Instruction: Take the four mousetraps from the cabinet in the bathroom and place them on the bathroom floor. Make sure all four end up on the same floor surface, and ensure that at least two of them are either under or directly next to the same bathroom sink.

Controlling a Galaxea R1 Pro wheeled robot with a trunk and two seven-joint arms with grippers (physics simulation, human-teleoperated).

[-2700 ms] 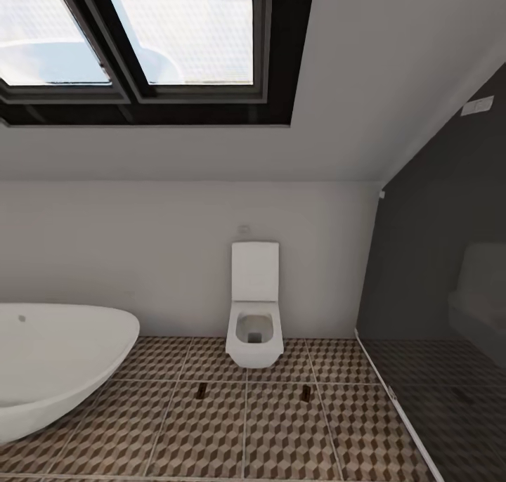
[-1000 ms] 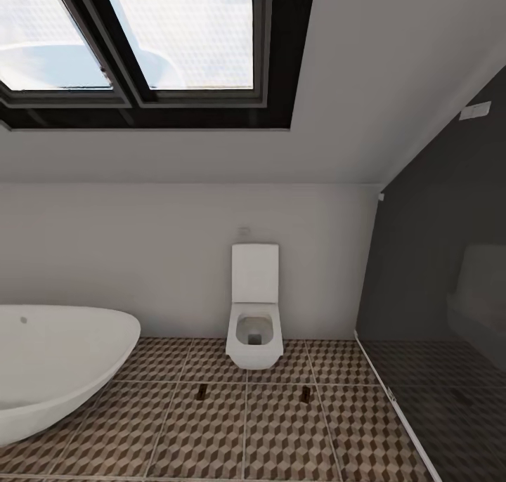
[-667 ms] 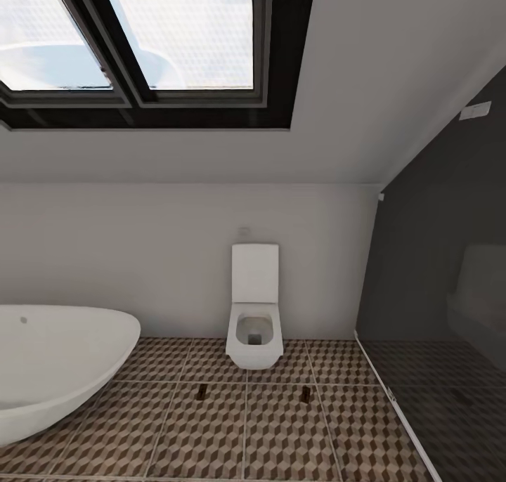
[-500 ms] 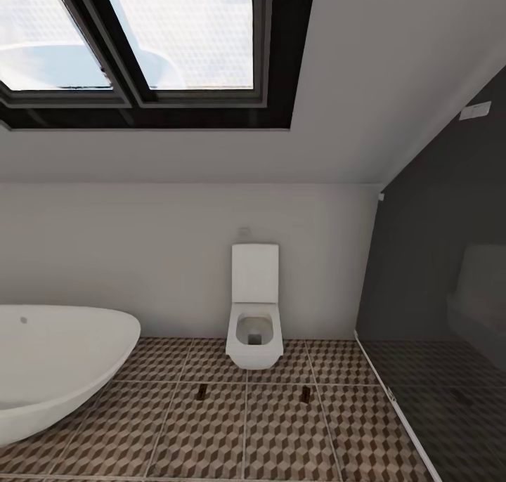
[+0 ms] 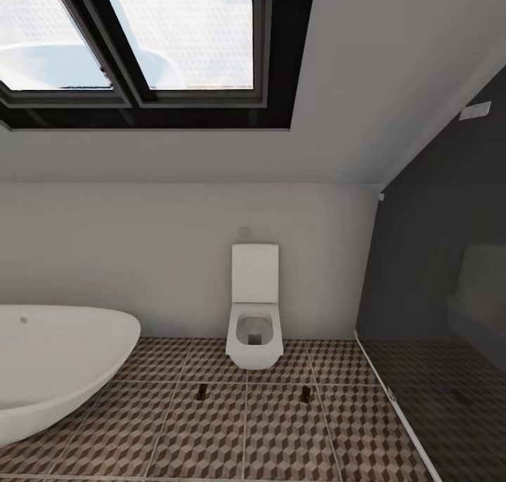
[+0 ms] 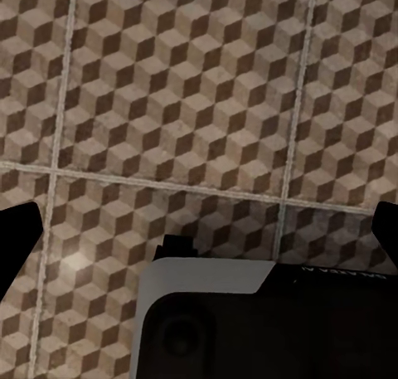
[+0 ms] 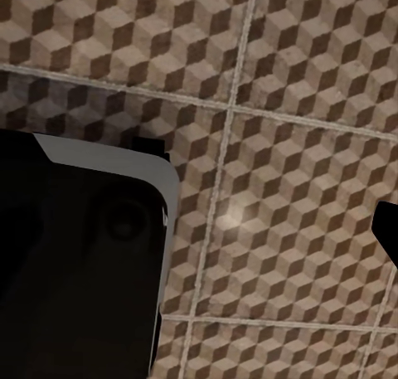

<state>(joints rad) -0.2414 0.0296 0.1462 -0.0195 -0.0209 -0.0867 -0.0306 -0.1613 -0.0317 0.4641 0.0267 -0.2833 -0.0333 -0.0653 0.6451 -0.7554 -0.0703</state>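
Nothing has moved since a moment ago; only the view tilted slightly earlier on. Two small dark mousetraps (image 5: 202,391) (image 5: 306,394) lie on the cube-patterned bathroom floor (image 5: 281,433), in front of a white toilet (image 5: 254,327) and well apart from each other. A white bathtub (image 5: 56,362) sits at left. Both wrist views look down at floor tiles. Left end effector (image 6: 199,246): fingers spread wide apart. Right end effector: fingers spread wide apart.

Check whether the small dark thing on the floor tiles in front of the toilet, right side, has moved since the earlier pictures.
No. The small dark object lies just left of the same grout line in front of the toilet; the slight early shift in the picture is the camera's.
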